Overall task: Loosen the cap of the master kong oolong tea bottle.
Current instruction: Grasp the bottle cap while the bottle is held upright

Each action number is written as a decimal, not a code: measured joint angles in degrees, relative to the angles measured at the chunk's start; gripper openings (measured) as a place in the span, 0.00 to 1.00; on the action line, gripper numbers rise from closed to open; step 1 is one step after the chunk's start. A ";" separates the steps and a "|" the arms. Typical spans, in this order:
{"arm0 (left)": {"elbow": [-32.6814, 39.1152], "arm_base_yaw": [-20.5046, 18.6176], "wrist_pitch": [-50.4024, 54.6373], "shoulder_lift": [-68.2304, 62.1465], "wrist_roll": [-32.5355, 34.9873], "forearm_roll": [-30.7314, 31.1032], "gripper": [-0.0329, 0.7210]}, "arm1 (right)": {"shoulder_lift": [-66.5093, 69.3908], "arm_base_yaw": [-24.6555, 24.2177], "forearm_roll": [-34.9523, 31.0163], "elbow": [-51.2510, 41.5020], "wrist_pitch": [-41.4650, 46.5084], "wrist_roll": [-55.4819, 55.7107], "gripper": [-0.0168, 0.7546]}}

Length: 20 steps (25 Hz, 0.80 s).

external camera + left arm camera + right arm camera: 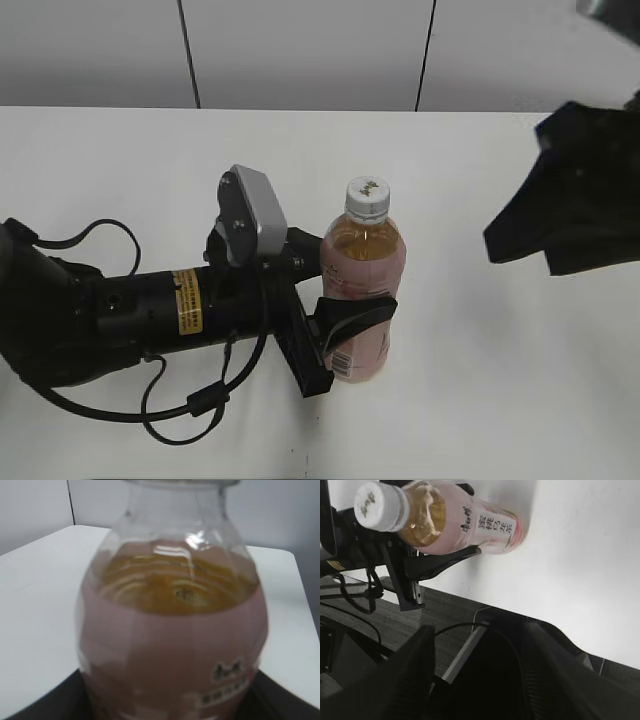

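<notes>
The master kong oolong tea bottle (362, 268) stands upright on the white table, amber tea above its pink label. Its white ribbed cap (367, 197) is on the neck. My left gripper (352, 322) is shut on the bottle's middle, one black jaw curving round the front. In the left wrist view the bottle (170, 630) fills the frame between the jaws (170, 707); the cap is cut off there. My right gripper (525, 245) hangs up and to the right of the bottle, apart from it. In the right wrist view its fingers (480, 680) are open and empty, with the bottle (470, 527) and cap (377, 506) large at the upper left.
The white table (500, 380) carries the left arm, which lies along it at the left with looped black cables (190, 405). A grey wall rises behind. The right wrist view shows the table's edge and dark floor (445, 615) below it.
</notes>
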<state>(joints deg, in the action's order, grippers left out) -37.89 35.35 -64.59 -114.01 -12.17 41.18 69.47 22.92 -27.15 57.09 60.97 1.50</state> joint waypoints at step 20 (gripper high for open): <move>0.00 0.00 0.00 0.00 0.00 -0.13 0.57 | 24.08 12.80 14.02 29.38 8.18 14.29 0.57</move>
<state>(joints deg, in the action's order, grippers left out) -37.89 35.35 -64.59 -114.01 -12.17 41.05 93.55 35.72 -13.13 86.47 69.15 15.79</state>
